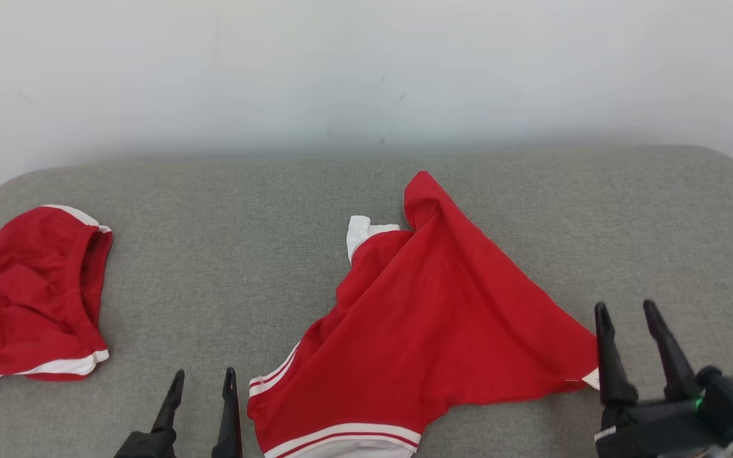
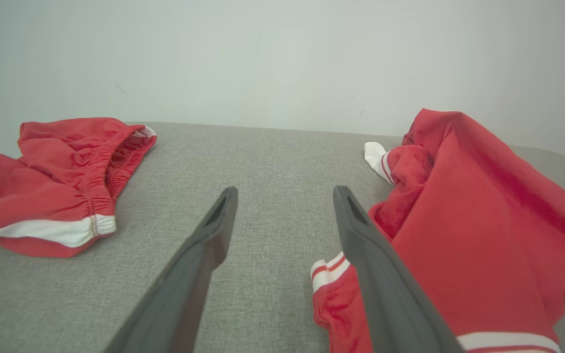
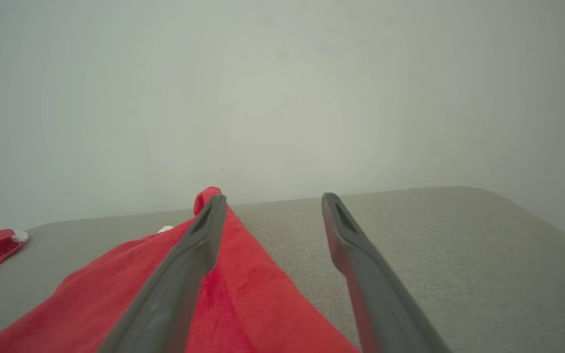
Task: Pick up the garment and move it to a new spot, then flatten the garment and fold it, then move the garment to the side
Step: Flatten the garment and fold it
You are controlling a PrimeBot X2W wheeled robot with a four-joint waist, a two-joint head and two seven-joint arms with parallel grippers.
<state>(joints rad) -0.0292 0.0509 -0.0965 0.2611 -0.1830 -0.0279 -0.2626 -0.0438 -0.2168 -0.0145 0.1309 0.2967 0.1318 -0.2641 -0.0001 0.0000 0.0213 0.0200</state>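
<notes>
Foreground: left end effector (image 1: 205, 372) and right end effector (image 1: 625, 305), both spread wide and empty.
The red garment (image 1: 443, 318), white-trimmed, lies rumpled at the centre of the grey padded surface (image 1: 214, 254) between them, one corner just beside the right end effector; a second red garment (image 1: 35, 299) rests well apart at far left.

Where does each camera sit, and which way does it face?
Head view: on the head, looking down at the central red garment on the grey cushion; left gripper and right gripper show, open.
Left wrist view: along its fingers toward the wall.
Right wrist view: along its fingers, over the garment's corner.
All share the garment.
</notes>
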